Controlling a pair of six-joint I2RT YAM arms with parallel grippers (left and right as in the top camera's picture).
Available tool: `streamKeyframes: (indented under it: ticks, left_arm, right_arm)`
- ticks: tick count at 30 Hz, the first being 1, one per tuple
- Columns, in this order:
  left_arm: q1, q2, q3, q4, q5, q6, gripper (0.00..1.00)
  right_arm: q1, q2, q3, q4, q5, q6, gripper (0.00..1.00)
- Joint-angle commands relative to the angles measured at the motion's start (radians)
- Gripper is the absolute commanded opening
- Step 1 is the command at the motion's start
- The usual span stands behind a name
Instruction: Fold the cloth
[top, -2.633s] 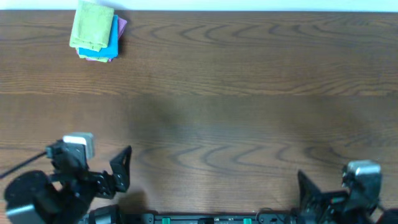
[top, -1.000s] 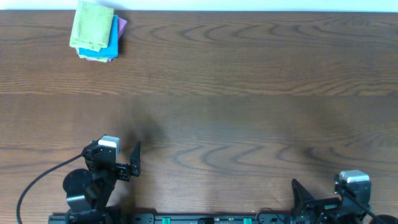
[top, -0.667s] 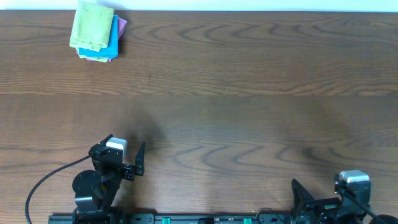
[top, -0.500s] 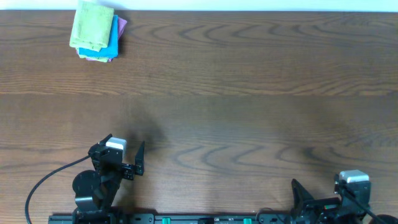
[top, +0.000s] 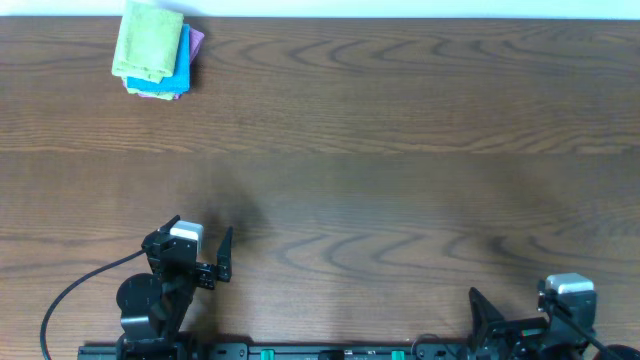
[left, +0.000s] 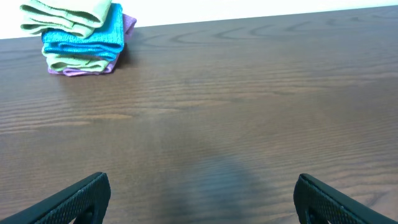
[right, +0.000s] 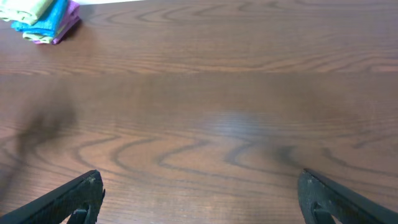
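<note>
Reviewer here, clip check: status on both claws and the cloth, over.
Left claw open, empty. Right claw open, empty. Folded cloth stack at far left corner, both claws well short of it. No obstruction seen.

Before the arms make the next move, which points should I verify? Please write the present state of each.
1. Left pincer open, holding nothing: ok.
2. Right pincer open, holding nothing: ok.
3. Cloth stack lies folded at the table's far left corner: ok.
4. A flat cloth waits to be folded: not ok, none in view.
5. Nothing stands between pincers and stack: ok.
6. Stack within the left arm's reach: cannot tell.
</note>
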Motion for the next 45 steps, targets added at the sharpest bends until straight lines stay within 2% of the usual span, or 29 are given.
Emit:
streamKeyframes:
  ticks: [1,6,11,15,22,24,31,45]
  left_arm:
    - [-0.005,-0.006,-0.023,0.001,-0.004,0.017,0.96]
    - [-0.005,-0.006,-0.023,0.001,-0.004,0.017,0.96]
    - [-0.005,-0.006,-0.023,0.001,-0.004,0.017,0.95]
    - [-0.005,-0.006,-0.023,0.001,-0.004,0.017,0.95]
    - [-0.005,-0.006,-0.023,0.001,-0.004,0.017,0.95]
    - [-0.005,-0.006,-0.023,0.001,-0.004,0.017,0.95]
    - [-0.005,-0.006,-0.023,0.001,-0.004,0.017,0.95]
    - [-0.005,-0.006,-0.023,0.001,-0.004,0.017,0.95]
  right_arm:
    - [-0.005,-0.005,0.001,-0.002,-0.005,0.011,0.99]
    - [-0.003,-0.005,0.001,0.010,0.004,0.006,0.99]
    - [-0.003,-0.012,-0.055,0.191,0.142,-0.046,0.99]
    - [-0.003,-0.073,-0.233,0.364,0.235,-0.079,0.99]
    - [-0.003,-0.257,-0.611,0.609,0.235,-0.074,0.99]
    - [-0.003,-0.254,-0.678,0.647,0.232,-0.062,0.99]
    - [-0.003,-0.255,-0.885,0.666,0.229,-0.063,0.99]
    - [-0.003,-0.255,-0.891,0.647,0.216,-0.068,0.99]
